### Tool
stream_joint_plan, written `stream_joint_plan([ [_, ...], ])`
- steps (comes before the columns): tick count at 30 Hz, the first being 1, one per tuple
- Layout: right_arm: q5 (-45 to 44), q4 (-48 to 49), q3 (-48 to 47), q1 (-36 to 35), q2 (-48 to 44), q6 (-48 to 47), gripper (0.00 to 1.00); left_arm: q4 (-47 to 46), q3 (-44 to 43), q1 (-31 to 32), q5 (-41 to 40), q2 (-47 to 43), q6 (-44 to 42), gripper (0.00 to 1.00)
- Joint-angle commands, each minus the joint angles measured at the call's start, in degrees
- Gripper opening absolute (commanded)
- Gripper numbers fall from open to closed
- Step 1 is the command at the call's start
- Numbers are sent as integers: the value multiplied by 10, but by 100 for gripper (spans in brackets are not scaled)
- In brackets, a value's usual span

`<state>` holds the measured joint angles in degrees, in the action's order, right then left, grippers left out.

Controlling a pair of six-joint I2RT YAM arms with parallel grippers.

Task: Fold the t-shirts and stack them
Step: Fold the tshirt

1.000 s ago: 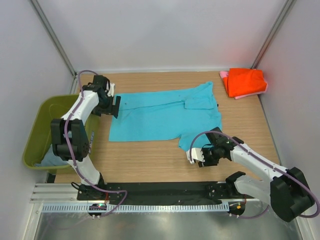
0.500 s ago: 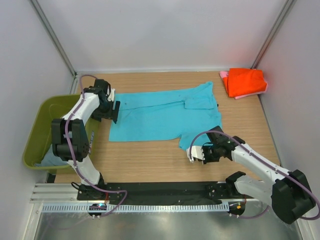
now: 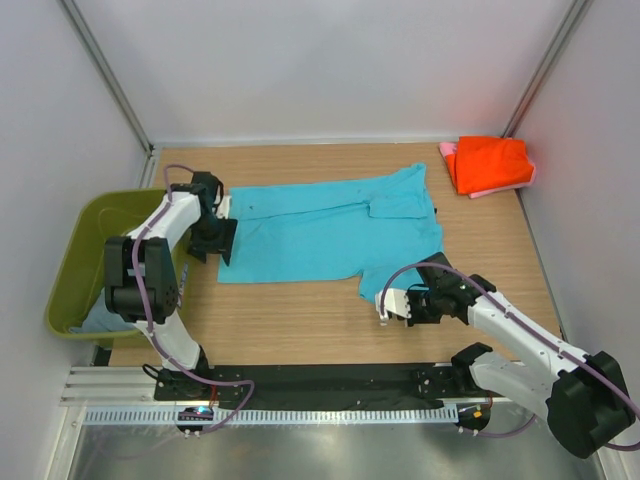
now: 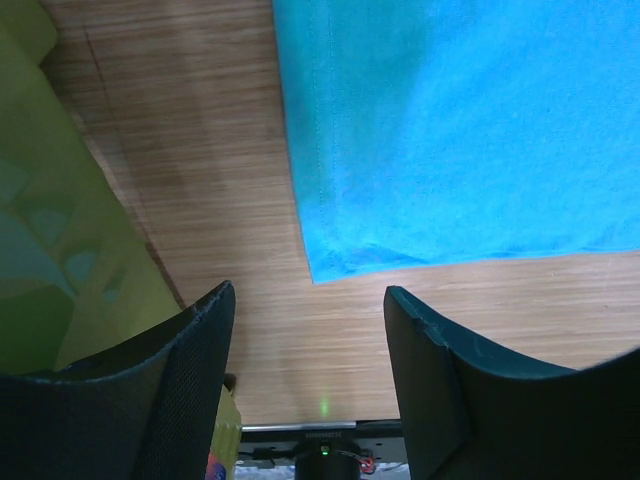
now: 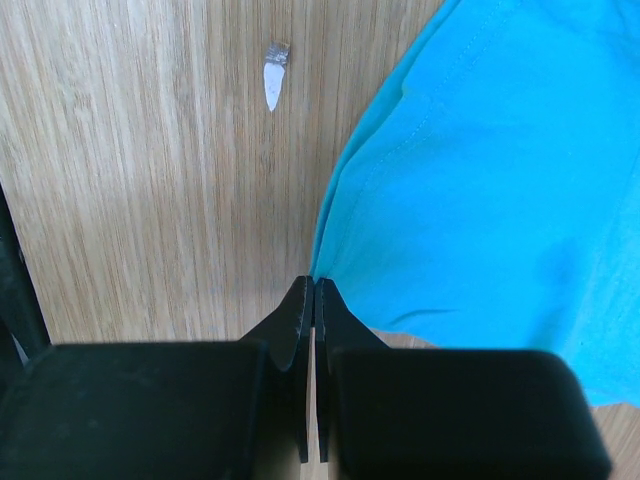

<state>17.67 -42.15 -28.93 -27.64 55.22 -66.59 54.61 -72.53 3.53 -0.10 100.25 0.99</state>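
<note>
Turquoise t-shirt (image 3: 320,235): spread flat across the middle of the table (image 3: 300,325), with one sleeve folded in at the upper right.
Orange-red t-shirt (image 3: 490,163): folded, at the table's far right corner.
Pink t-shirt (image 3: 447,150): under the orange-red one, with only its edges showing.
Grey-blue t-shirt (image 3: 100,318): bunched in the near end of the olive bin (image 3: 70,275), left of the table.
Left gripper (image 3: 215,240): over the turquoise shirt's left edge, near its lower left corner.
Left wrist view only: the fingers (image 4: 180,400) stand wide apart and hold nothing. The shirt's corner (image 4: 312,278) lies on the wood just above the gap, and the bin wall (image 4: 60,250) fills the left of the frame.
Right gripper (image 3: 395,305): low over the table, at the near end of the shirt's lower right sleeve.
Right wrist view only: the jaws are pressed together, and their tips (image 5: 313,290) meet the sleeve's hem (image 5: 345,190). It cannot be told whether any cloth is pinched. A small pale fleck (image 5: 272,75) lies on the wood at the upper left.
</note>
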Motion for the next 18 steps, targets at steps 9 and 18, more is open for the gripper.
stream_joint_plan([
  [9, -6, 27, -8, -2, 6, 20, 1, 23, -5, -1, 31, 35, -4, 57],
  [18, -11, 38, -7, -2, 23, 32, 1, 23, 17, -2, 38, 77, -7, 52],
])
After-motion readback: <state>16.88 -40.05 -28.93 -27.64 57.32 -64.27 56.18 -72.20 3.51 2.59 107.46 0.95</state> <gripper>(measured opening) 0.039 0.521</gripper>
